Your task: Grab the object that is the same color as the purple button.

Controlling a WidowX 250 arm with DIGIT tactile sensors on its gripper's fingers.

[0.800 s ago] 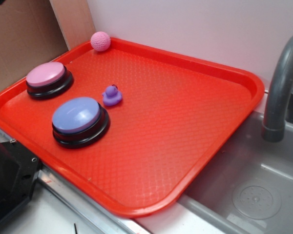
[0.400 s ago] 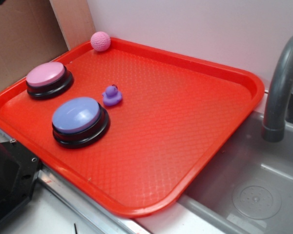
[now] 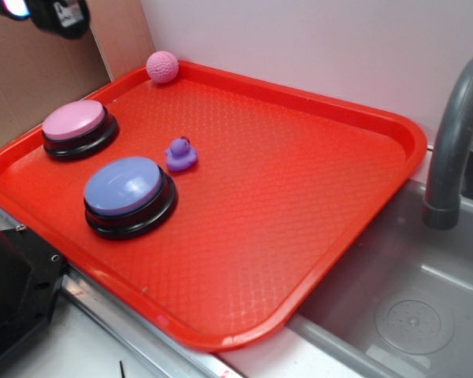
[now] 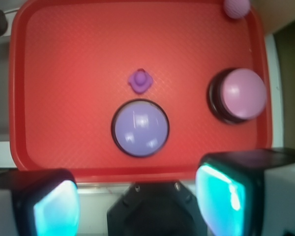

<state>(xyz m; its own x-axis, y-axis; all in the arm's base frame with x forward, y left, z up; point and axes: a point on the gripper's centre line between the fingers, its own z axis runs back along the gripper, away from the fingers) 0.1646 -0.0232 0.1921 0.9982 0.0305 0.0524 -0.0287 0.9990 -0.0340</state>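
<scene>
Task barely begun, as judged from the layout: duck (image 3: 180, 154) untouched, upright on the red tray (image 3: 315, 205), just beside the purple button (image 3: 127, 191) on its far side, not touching it. Nothing held. Left to do: descend over duck, close on it, lift.

Gripper (image 4: 137, 201) high above the tray's near edge, well apart from duck; jaws spread wide, w/ 2 teal-glowing fingers (image 4: 221, 191) at the bottom of the wrist view, gap btwn them empty.

Exterior view: shows only a dark piece of the arm in the top-left corner, so no read on the gripper's spread from there. Gives instead the grey faucet (image 3: 454, 142) and sink (image 3: 410, 307) to the right of the tray, plus the pink ball (image 3: 162, 67) sitting against the far rim.

Wrist view: straight-down look at the tray; duck (image 4: 140, 81) roughly above purple button (image 4: 140, 128) in frame, pink button (image 4: 243, 93) off to the right, ball at top-right corner. Faucet tip and part of the sink at the left edge here. Duck well off the gap's centre line toward the frame top, so prob. needs a forward move before the drop. Small, glossy target close to the button dome: risk of fingers clipping the button.
</scene>
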